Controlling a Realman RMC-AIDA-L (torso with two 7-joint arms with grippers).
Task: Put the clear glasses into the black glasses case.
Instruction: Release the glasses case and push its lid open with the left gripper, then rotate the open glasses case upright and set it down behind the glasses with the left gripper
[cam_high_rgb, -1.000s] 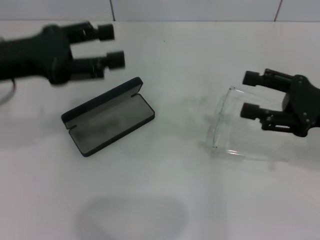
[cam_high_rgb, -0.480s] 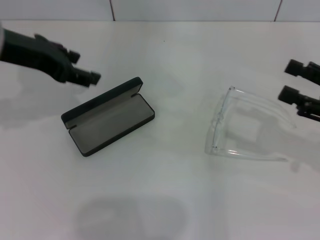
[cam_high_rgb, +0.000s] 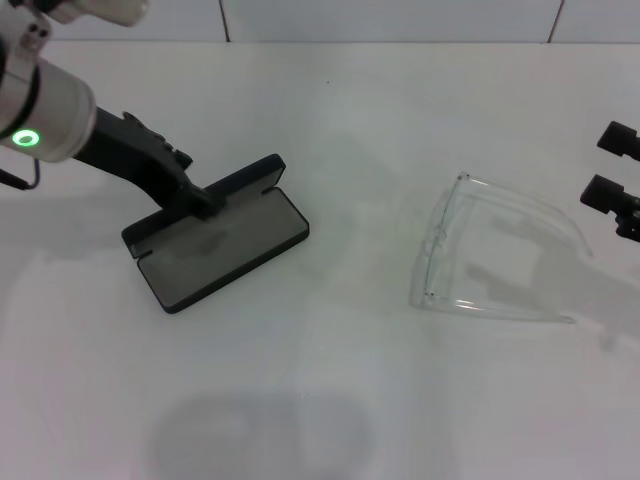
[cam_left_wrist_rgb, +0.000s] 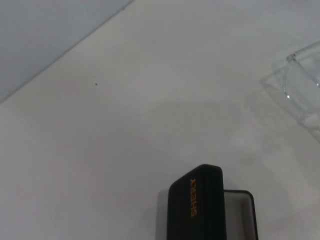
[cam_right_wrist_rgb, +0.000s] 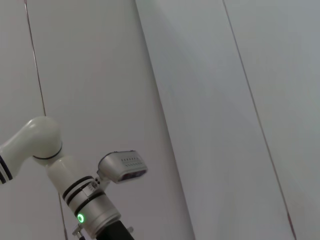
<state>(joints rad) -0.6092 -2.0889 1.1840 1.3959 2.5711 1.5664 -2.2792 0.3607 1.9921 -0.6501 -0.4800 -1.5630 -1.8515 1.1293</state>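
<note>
The black glasses case (cam_high_rgb: 225, 240) lies open on the white table, left of centre, grey lining up and lid raised at its far side. My left gripper (cam_high_rgb: 200, 198) reaches down from the upper left to the lid's edge. The left wrist view shows the lid with orange lettering (cam_left_wrist_rgb: 197, 202) and a corner of the clear glasses (cam_left_wrist_rgb: 300, 85). The clear glasses (cam_high_rgb: 490, 250) rest on the table to the right, arms pointing right. At the right edge, my right gripper (cam_high_rgb: 597, 165) hovers open beyond the arms' ends, holding nothing.
A tiled wall (cam_high_rgb: 380, 20) runs along the table's far edge. The right wrist view faces that wall and shows my left arm (cam_right_wrist_rgb: 75, 200) low in the picture. Bare white tabletop (cam_high_rgb: 350, 150) lies between case and glasses.
My left gripper has swung down and right from above the table's far left to the case lid. The right gripper has pulled back right, off the glasses. The glasses stayed put.
</note>
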